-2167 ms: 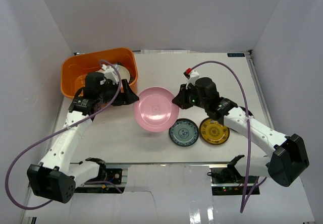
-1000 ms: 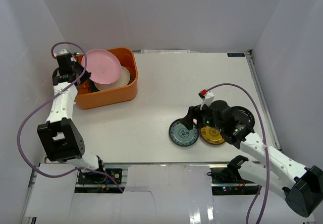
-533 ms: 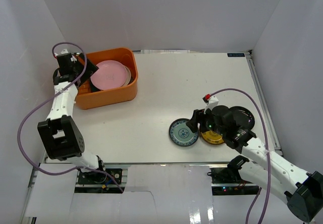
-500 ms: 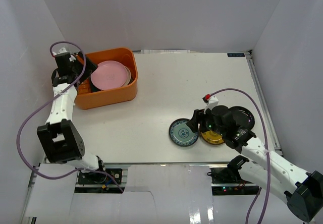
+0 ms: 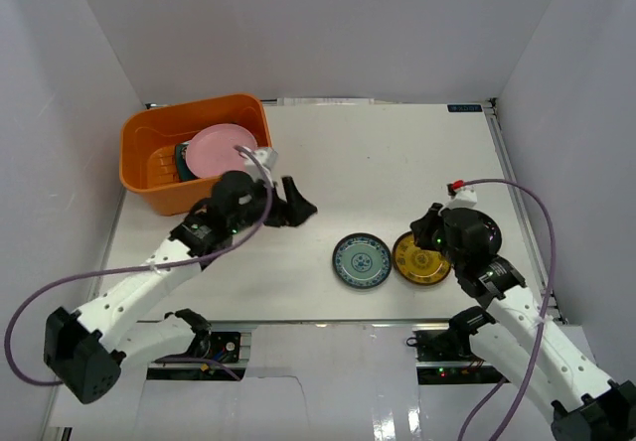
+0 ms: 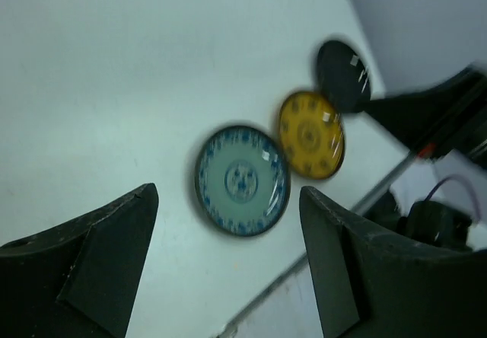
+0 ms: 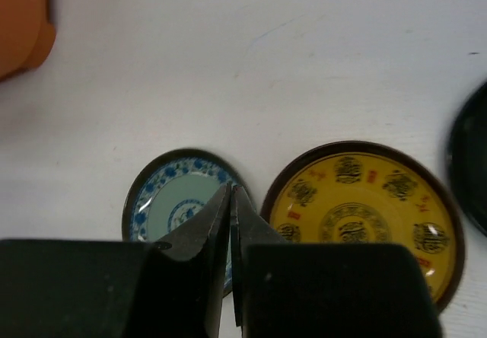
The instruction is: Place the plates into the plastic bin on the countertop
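The orange plastic bin stands at the far left of the white countertop. The pink plate lies in it on top of other dishes, with a teal edge showing beside it. The small blue-patterned plate and the yellow-patterned plate lie side by side near the front. The left wrist view shows them with the black round plate behind. My left gripper is open and empty, above the table between bin and blue plate. My right gripper is shut and empty, over the yellow plate's far edge.
White walls enclose the countertop on three sides. The table's front edge and the arm bases run just below the two small plates. In the right wrist view the bin's corner shows at top left and the black plate's edge at far right.
My left gripper let go of the pink plate in the bin and swung out to the table's middle, open. My right arm drew back to the right, off the blue plate.
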Action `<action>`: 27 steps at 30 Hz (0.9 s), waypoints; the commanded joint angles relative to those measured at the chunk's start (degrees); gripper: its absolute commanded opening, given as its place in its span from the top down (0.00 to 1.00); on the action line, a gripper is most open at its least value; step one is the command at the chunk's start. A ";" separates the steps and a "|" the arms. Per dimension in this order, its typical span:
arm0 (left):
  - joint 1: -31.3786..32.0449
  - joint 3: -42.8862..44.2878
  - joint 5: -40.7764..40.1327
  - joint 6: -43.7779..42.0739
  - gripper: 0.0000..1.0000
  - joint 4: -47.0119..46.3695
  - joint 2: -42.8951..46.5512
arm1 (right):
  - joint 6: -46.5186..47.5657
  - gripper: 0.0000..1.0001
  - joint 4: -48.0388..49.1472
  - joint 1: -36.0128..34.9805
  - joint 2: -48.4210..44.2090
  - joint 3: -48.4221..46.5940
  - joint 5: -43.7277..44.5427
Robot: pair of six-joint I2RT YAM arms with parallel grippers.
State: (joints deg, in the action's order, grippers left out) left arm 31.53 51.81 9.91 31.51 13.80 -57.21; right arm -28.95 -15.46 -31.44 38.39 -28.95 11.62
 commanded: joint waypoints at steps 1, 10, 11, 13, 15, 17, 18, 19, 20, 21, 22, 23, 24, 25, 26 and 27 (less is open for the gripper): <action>12.54 -6.79 -4.19 3.82 0.16 1.50 -4.04 | -3.30 0.92 -3.43 7.16 -4.10 1.00 6.75; 19.27 -13.66 -10.88 6.73 0.14 -12.55 -17.48 | -6.30 0.25 -4.05 44.65 -4.91 7.32 -1.04; 19.27 -14.02 -10.62 6.55 0.14 -13.27 -17.50 | -6.12 0.25 -3.87 47.50 -4.73 7.76 -1.07; 19.27 -13.58 -10.00 5.94 0.14 -15.37 -20.82 | -7.34 0.24 -3.52 51.73 -4.03 9.60 -2.04; 19.27 -13.40 -8.35 5.93 0.14 -17.57 -24.94 | -8.75 0.24 -2.21 55.34 -2.89 10.66 -3.52; 19.27 -13.49 -6.66 6.28 0.14 -20.46 -27.15 | -10.41 0.24 0.15 58.05 -2.18 12.42 -5.28; 19.27 -13.58 -6.40 6.46 0.14 -21.44 -29.17 | -11.03 0.24 1.21 58.85 -1.14 12.95 -6.77; 19.27 -13.58 -5.96 6.55 0.14 -22.15 -30.06 | -11.74 0.24 2.62 59.56 -0.52 14.26 -8.44; 19.27 -13.23 -5.96 6.55 0.15 -23.20 -31.20 | -13.48 0.24 3.85 59.65 0.19 15.05 -10.02; 19.27 -12.97 -6.13 6.55 0.16 -23.47 -33.12 | -14.20 0.24 6.47 59.65 2.11 15.76 -10.82; 19.27 -12.79 -6.22 6.55 0.17 -23.64 -33.92 | -14.73 0.24 8.24 59.74 3.08 16.64 -11.52; 19.19 -12.70 -6.39 6.55 0.20 -24.52 -34.72 | -15.86 0.24 10.08 59.83 4.31 18.38 -14.31; 19.27 -12.87 -6.66 6.81 0.23 -25.22 -35.85 | -16.57 0.25 14.10 59.92 6.67 19.27 -15.04; 19.27 -12.96 -6.92 6.99 0.28 -25.75 -36.39 | -17.19 0.27 17.36 60.18 7.65 20.24 -16.35; 19.27 -12.96 -7.36 7.08 0.36 -27.06 -37.09 | -17.89 0.28 20.18 60.27 8.71 22.16 -19.23; 19.27 -12.44 -7.71 6.99 0.39 -27.34 -37.79 | -19.64 0.33 24.56 60.36 10.81 22.88 -20.13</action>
State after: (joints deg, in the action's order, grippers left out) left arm 50.74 39.09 2.79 38.48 -12.69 -92.86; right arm -43.88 -0.97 28.51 45.06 -10.20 -1.61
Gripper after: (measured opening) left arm 0.631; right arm 0.704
